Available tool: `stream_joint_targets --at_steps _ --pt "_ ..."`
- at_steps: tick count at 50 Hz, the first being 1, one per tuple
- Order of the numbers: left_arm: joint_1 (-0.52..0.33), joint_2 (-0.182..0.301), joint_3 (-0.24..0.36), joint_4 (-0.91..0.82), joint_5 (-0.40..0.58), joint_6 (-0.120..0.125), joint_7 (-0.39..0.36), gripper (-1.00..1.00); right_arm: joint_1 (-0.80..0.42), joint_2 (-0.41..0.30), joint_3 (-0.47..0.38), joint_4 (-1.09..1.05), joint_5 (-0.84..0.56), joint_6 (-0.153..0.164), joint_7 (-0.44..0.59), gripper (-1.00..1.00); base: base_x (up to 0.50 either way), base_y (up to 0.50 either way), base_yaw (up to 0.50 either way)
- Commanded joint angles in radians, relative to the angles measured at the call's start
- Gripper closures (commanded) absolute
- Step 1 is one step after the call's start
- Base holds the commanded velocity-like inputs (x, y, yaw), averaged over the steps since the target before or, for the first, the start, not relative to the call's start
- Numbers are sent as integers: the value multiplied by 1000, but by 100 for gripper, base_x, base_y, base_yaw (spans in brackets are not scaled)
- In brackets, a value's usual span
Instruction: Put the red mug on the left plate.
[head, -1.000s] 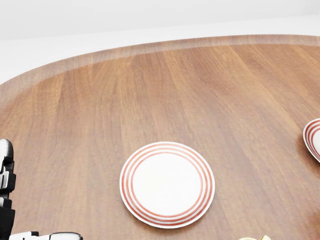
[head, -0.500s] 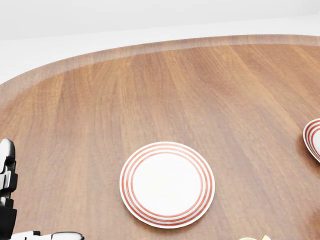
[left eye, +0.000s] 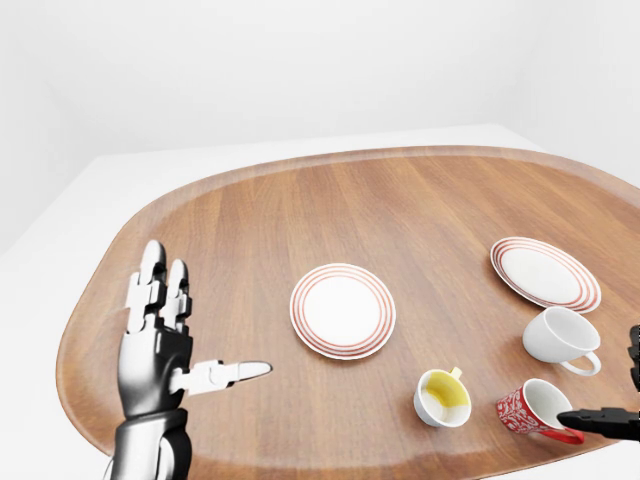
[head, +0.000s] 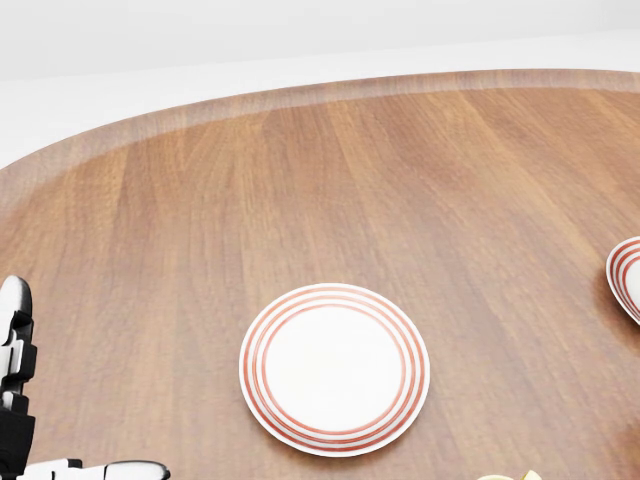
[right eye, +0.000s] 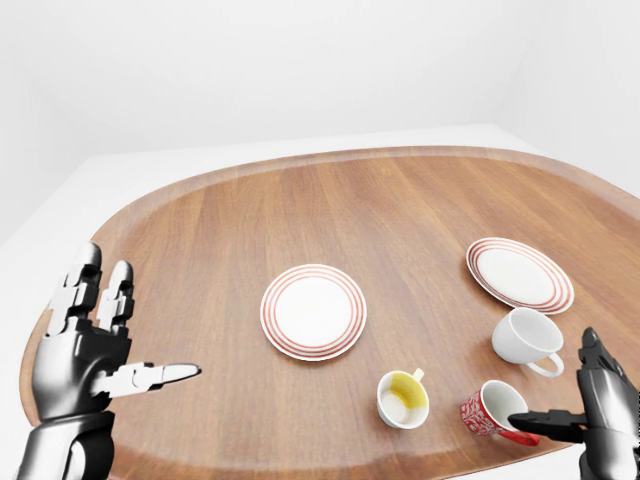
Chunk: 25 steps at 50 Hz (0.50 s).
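This is not a real room. It is a made-up place inside a computer. The walls (left eye: 300, 70) are plain white all around, with no windows, doors or pictures. The floor (left eye: 50, 230) is white too. In the middle stands a big round wooden table (left eye: 400, 200). It is set like a table at home, with two white plates with red rings (left eye: 343, 310) (left eye: 544, 272) and three cups (right eye: 403, 398) (right eye: 525, 340) (right eye: 488, 409). Everything looks smooth and very clean, like a drawing.
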Motion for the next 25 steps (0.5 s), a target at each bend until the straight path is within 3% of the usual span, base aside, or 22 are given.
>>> stream_joint_targets --at_steps 1,12,25 --pt "0 0 -2 1 2 -1 2 -100 -8 -30 35 92 40 0 -47 -100 0 0 0" --pt "5 0 -5 0 1 -4 2 -100 -28 -55 102 208 74 0 -76 -100 0 0 0" --pt "7 0 -1 2 -1 -7 0 -100 -40 -52 141 171 57 0 -24 -100 0 0 0"
